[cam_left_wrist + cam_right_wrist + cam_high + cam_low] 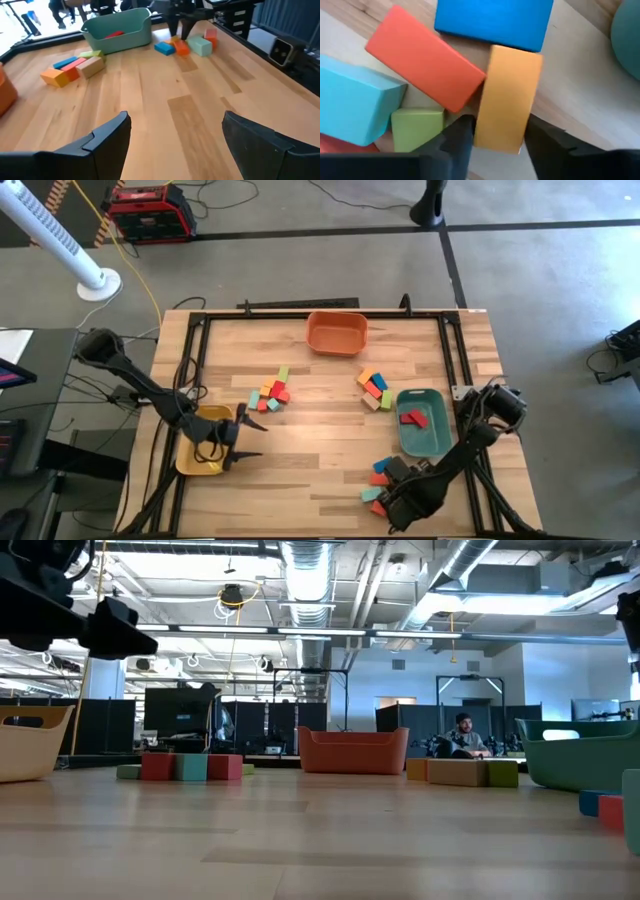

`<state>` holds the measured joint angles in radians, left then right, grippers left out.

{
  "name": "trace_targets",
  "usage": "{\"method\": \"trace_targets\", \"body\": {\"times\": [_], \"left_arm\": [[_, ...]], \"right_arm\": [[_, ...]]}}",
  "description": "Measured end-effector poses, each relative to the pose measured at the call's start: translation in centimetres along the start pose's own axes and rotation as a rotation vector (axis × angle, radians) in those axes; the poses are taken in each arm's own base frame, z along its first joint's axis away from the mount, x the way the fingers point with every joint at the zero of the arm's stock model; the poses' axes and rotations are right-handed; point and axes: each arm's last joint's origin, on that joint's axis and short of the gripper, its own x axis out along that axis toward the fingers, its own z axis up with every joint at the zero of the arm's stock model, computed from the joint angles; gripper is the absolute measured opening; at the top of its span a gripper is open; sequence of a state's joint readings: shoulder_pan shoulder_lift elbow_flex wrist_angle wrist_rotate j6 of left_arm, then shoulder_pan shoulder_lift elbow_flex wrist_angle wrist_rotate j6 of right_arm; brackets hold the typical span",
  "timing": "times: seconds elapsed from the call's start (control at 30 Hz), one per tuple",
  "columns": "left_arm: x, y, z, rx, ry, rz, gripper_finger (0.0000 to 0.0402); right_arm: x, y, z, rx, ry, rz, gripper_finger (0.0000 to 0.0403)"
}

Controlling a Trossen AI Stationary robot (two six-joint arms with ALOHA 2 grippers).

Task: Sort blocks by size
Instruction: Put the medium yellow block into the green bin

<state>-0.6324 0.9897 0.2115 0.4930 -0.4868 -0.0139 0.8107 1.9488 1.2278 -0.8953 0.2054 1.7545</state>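
The desk [330,430] carries three trays: an orange tray [337,332] at the far edge, a teal tray [423,422] to the right with two red blocks [413,418] lying in it, and a yellow tray [203,442] to the left. The blocks lie in three heaps: one left of centre [272,392], one just beside the teal tray [374,388], and one at the near right [382,480]. The right claw [495,142] is down in that near-right heap, its fingers standing on either side of an orange-yellow block [507,95] and drawn in against its two long faces; whether it is properly clamped I cannot tell. A red-orange block [425,65] touches that block's side, with a blue block [492,22] beyond and a light blue block [355,107] further off. The left claw [172,137] hangs over the yellow tray, fingers wide apart. Such painted wood is likely light, rigid and a little slick, so flat opposing faces near the middle are best, lifting straight to spare the neighbours.
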Motion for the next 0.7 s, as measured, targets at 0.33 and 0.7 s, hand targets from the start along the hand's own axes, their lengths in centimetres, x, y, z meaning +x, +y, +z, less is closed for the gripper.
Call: {"method": "trace_targets", "body": {"times": [0.33, 0.7], "left_arm": [[0.3, 0.7, 0.0, -0.015, 0.004, 0.037, 0.0301], [0.3, 0.7, 0.0, -0.015, 0.005, 0.037, 0.0301]], "right_arm": [[-0.9, 0.7, -0.3, -0.016, -0.002, 0.031, 0.0153], [-4.5, 1.6, 0.8, -0.063, -0.016, -0.027, 0.0157]]}}
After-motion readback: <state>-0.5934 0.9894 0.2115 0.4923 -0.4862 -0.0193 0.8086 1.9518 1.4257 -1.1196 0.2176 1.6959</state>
